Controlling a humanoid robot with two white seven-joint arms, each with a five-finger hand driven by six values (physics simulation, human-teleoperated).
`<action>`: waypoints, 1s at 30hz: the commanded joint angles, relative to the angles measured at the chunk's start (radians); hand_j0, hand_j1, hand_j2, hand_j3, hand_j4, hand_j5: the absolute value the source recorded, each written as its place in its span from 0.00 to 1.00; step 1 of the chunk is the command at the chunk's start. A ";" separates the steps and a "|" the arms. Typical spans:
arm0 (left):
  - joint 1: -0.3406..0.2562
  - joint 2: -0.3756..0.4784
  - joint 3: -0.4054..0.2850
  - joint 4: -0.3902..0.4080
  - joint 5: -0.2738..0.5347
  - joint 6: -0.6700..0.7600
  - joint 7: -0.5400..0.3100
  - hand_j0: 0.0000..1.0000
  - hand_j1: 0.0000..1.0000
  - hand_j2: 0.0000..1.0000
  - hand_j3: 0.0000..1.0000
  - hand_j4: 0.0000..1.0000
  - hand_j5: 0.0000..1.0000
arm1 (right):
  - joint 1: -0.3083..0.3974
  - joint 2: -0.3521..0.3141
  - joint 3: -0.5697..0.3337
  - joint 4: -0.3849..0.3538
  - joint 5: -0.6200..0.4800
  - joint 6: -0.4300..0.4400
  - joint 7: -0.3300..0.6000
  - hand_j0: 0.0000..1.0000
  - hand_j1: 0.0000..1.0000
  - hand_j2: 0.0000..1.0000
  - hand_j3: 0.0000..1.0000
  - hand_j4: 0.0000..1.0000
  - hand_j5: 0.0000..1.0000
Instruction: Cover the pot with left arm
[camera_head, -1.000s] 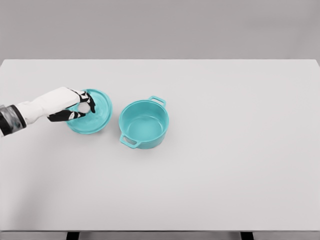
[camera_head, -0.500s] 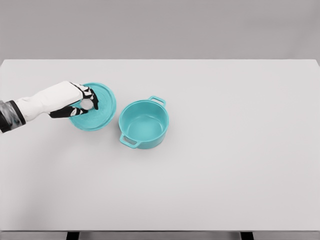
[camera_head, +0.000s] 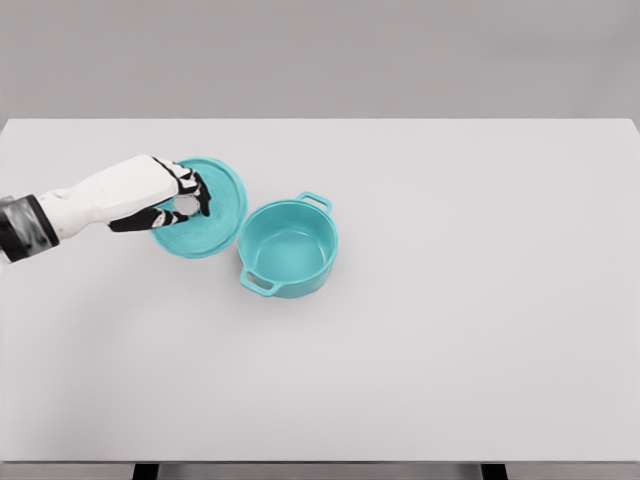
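My left hand (camera_head: 165, 197) pinches the white knob of the teal lid (camera_head: 212, 222), fingers curled tight around it; the lid is a round disc with ridged rings, tilted slightly, just left of the pot (camera_head: 287, 247); the pot is matching teal, open, with two loop handles, on the white table (camera_head: 450, 300); since half a second ago the lid has shifted right, nearer the pot's rim.
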 joint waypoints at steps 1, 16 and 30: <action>0.000 -0.001 -0.011 -0.017 0.006 0.003 0.001 0.46 0.46 0.46 0.46 0.46 0.46 | 0.000 0.000 0.000 0.001 0.000 0.000 0.000 1.00 1.00 1.00 1.00 1.00 1.00; -0.021 -0.046 -0.043 -0.017 -0.003 0.003 0.001 0.46 0.46 0.46 0.46 0.46 0.46 | 0.000 0.000 0.000 0.001 0.000 0.000 0.000 1.00 1.00 1.00 1.00 1.00 1.00; -0.037 -0.130 -0.064 -0.005 -0.032 0.003 0.001 0.45 0.45 0.45 0.45 0.45 0.45 | 0.000 0.000 0.000 0.000 0.000 0.000 0.000 1.00 1.00 1.00 1.00 1.00 1.00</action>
